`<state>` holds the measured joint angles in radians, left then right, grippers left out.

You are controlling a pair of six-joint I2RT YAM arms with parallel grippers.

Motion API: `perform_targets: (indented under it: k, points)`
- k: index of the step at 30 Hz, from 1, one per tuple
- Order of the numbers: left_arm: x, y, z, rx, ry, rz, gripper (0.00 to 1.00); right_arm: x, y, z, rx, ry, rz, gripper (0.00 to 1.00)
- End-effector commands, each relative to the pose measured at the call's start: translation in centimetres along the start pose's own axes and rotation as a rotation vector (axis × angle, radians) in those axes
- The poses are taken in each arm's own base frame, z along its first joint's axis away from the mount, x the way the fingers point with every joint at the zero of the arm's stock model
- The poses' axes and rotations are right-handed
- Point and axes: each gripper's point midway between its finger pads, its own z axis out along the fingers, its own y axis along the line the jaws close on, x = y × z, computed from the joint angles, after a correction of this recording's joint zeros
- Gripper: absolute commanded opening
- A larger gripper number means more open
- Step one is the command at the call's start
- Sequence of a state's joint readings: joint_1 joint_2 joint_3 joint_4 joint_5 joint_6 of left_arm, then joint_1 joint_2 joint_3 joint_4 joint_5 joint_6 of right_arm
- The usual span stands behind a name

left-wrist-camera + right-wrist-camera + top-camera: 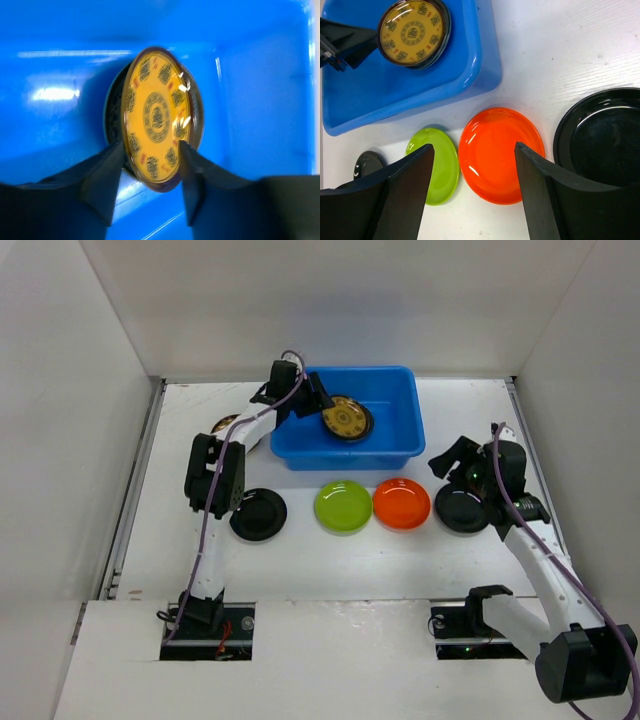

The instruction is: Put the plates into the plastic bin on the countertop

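In front of the blue plastic bin, the right gripper hovers spread wide and empty over the orange plate and a black plate. Inside the bin, the left gripper straddles the yellow-brown patterned plate; whether it is gripping the plate is unclear.

We are looking down into the plastic bin, its bright blue floor and walls filling the view. A yellow-brown patterned plate is sitting near the middle, appearing narrow from our angle, with glare streaking its glossy face. A dark rim is peeking out along its left side, and we are unable to tell whether it belongs to another dish. Our left gripper is standing with jaws parted, its dark fingers flanking the plate's near edge.
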<state>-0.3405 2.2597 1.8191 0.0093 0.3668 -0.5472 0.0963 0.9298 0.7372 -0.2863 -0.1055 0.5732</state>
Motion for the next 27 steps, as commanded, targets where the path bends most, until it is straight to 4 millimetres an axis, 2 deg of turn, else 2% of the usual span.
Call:
perform_targets:
  k: [1,3,4,7,10,12,13,16,19,22,27]
  points:
    - [-6.4,-6.7,-4.3,0.116,-0.159,0.114,0.52,-0.9,0.5,0.2,-0.022,-0.033,-0.012,0.72]
    - [-8.0,-8.0,-6.3,0.116,-0.195,0.124,0.62,-1.1,0.7,0.4,-0.029,-0.036,-0.013,0.72]
    - [-9.0,-8.5,-7.8,0.115,-0.220,0.137,0.63,-1.1,0.9,0.6,-0.034,-0.035,-0.015,0.72]
    - [-11.1,-8.5,-11.7,0.086,-0.277,0.157,0.72,-1.5,1.4,1.0,-0.049,-0.039,-0.019,0.73]
    - [-12.4,-6.7,-16.2,0.024,-0.339,0.144,0.72,-1.8,2.0,1.5,-0.066,-0.040,-0.019,0.73]
    - [-12.7,-3.8,-19.3,-0.060,-0.388,0.090,0.76,-2.0,2.6,1.9,-0.081,-0.034,-0.019,0.73]
    - [-12.5,-1.7,-20.8,-0.113,-0.410,0.055,0.76,-2.1,2.8,2.1,-0.087,-0.034,-0.019,0.73]
    - [-10.0,5.2,-23.5,-0.238,-0.432,-0.109,0.75,-1.9,3.6,2.9,-0.104,-0.019,-0.026,0.73]
    - [-5.9,10.6,-24.5,-0.302,-0.419,-0.311,0.72,-1.6,4.5,3.5,-0.125,0.000,-0.038,0.73]
    - [-2.6,14.0,-24.7,-0.339,-0.427,-0.413,0.72,-1.3,5.1,3.6,-0.138,0.008,-0.050,0.73]
    - [0.4,17.8,-24.0,-0.368,-0.417,-0.510,0.72,-0.9,5.1,3.2,-0.149,0.014,-0.056,0.73]
